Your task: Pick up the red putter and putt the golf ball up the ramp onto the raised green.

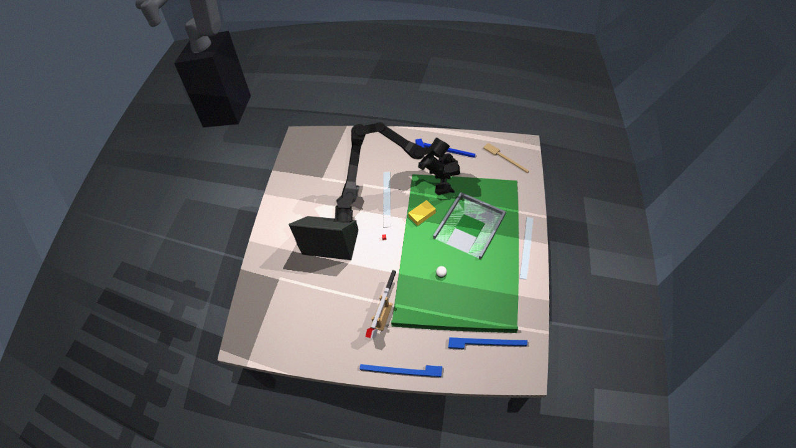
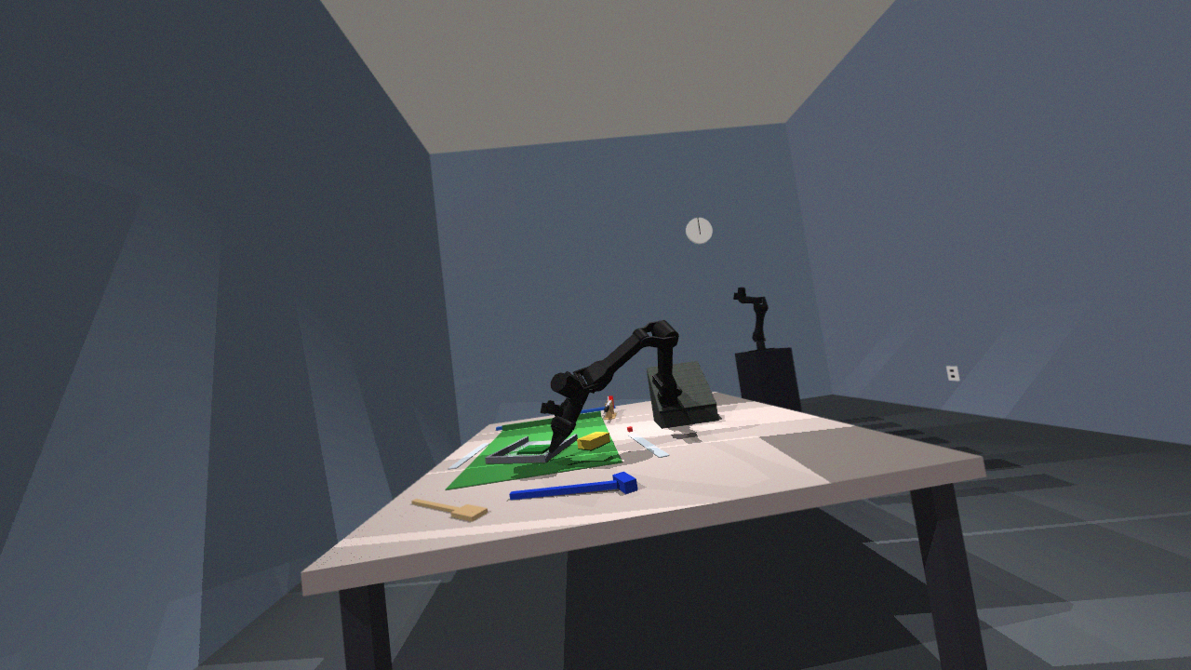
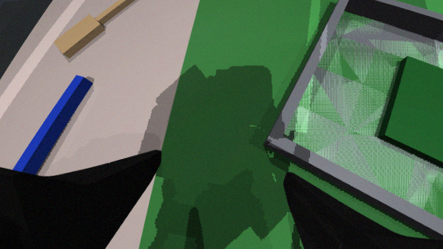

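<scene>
The hand is spread wide, jaws far apart, nothing between them. It hangs low over the green mat, pointing down at the mat's far edge, just beside the corner of the grey frame. Its shadow falls dark on the mat right under it.

Inside that frame sits the raised green, a darker green block, with the pale ramp running down from it toward the ball side.

Just off the mat, on the tabletop near the hand, lie a blue bar and a tan paddle. A yellow block sits on the mat beside the frame, on the arm-base side.

The ball, white, rests on the mat below the ramp's open end, apart from the frame.

And the putter? Way down at the mat's near corner, lying along the mat's edge on a small tan stand, red head at the near end, dark grip pointing back toward the frame. It is well apart from the hand, the whole mat between them.
</scene>
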